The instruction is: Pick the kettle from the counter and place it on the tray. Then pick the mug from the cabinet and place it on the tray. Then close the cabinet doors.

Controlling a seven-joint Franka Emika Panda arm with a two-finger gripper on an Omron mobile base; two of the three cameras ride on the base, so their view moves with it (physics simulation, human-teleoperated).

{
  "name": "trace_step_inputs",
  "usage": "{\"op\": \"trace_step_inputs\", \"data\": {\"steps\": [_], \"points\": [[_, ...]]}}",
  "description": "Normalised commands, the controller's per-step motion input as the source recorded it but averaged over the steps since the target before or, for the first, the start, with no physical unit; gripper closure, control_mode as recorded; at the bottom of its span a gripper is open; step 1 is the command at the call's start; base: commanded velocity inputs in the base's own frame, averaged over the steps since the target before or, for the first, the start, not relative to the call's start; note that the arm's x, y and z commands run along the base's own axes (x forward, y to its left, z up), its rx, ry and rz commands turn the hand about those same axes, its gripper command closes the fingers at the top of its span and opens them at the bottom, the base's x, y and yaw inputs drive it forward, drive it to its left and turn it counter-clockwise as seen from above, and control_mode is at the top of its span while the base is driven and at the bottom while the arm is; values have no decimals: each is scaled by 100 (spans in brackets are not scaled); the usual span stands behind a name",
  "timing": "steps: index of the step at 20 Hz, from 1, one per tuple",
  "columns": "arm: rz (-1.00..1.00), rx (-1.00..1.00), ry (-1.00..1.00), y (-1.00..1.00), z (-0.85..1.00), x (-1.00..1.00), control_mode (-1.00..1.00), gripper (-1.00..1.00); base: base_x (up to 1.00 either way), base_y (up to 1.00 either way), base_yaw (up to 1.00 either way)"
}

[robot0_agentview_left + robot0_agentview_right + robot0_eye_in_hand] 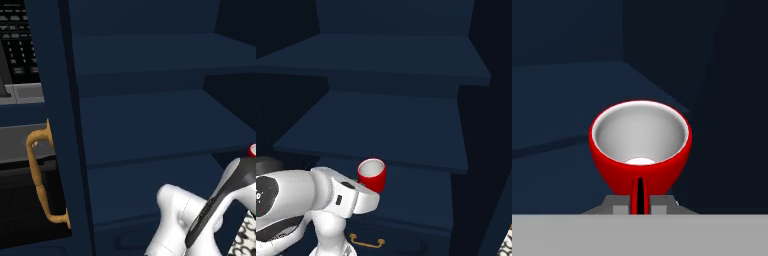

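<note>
Nearest the onlooker, the white arm reaches forward into the open cabinet (396, 125), and its gripper (640, 202) is pinched together on the handle of the mug (640, 150); the hand view shows the thin red handle clamped between the two grey fingers (619, 204), with the cup's white inside facing the camera. In the right base view the mug (372, 175) sits at the end of the hand, upright, in front of the lower shelves; whether it rests on a shelf or is already lifted clear cannot be told. In the left base view only a sliver of its red rim (252, 149) shows past the forearm. Beyond the mug lie the bare navy shelves (376, 120), stepping back and up into the dark interior, with a gold-handled drawer (366, 243) below. To the left, one of the cabinet doors (60, 125) stands open, edge-on to the camera, its curved brass handle (40, 175) pointing outward. Judged from this arrangement, the task is in its second stage: the mug is gripped but not yet carried to the tray, and the doors remain to be closed. The kettle's placement cannot be confirmed here.
</note>
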Motion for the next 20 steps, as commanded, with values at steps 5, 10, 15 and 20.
{"op": "trace_step_inputs", "data": {"steps": [5, 10, 15, 20], "points": [[3, 5, -1, 53, 11, 8, -100, 100, 0, 0, 0], [7, 1, -5, 48, 0, 6, -100, 100, 0, 0, 0], [12, 0, -9, 18, -6, 5, -100, 100, 0, 0, 0], [4, -2, -5, 8, -3, -4, -100, 100, 0, 0, 0]]}}
